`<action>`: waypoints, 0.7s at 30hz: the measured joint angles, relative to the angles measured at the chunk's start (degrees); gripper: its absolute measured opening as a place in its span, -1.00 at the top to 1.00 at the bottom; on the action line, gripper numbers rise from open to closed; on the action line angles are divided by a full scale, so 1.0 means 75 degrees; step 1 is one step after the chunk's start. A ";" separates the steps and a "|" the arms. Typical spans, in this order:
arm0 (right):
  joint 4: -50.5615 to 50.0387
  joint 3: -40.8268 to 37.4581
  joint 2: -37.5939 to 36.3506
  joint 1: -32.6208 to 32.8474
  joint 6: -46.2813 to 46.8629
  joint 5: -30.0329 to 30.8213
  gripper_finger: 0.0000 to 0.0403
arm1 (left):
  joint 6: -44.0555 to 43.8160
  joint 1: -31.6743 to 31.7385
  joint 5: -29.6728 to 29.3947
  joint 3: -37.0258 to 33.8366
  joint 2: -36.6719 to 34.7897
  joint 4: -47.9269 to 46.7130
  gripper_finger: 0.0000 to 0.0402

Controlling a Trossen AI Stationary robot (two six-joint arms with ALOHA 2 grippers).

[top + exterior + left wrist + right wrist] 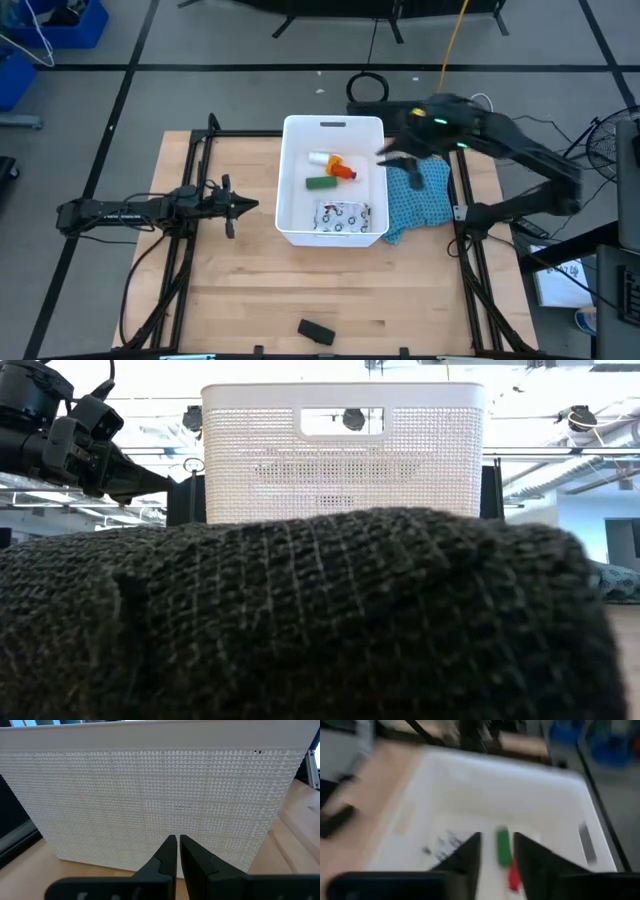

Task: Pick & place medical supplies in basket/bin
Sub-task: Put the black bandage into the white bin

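Inside the white tub [296,190], no packet [343,217] writing is readable.

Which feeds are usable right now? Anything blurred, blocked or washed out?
High view: sharp; white bin, black block on the table and both arms show clearly. Low view: a dark out-of-focus object close to the lens fills the lower half, and the ceiling behind is washed out. Left wrist view: crisp on the bin wall. Right wrist view: motion-blurred, though the green block reads.
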 joint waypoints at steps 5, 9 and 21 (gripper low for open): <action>0.0745 -0.1158 -0.1710 0.0500 0.0563 -0.0581 0.95 | -0.0068 0.0000 0.0000 0.0000 0.0000 0.0000 0.87; 0.1891 -0.2872 -0.2932 0.0949 0.1400 -0.0580 0.98 | -0.0118 0.0000 0.0000 0.0000 0.0000 0.0000 0.87; 0.4853 -0.7557 -0.6380 0.2006 0.2502 0.0359 1.00 | -0.0200 0.0000 0.0000 0.0000 0.0000 -0.0003 0.87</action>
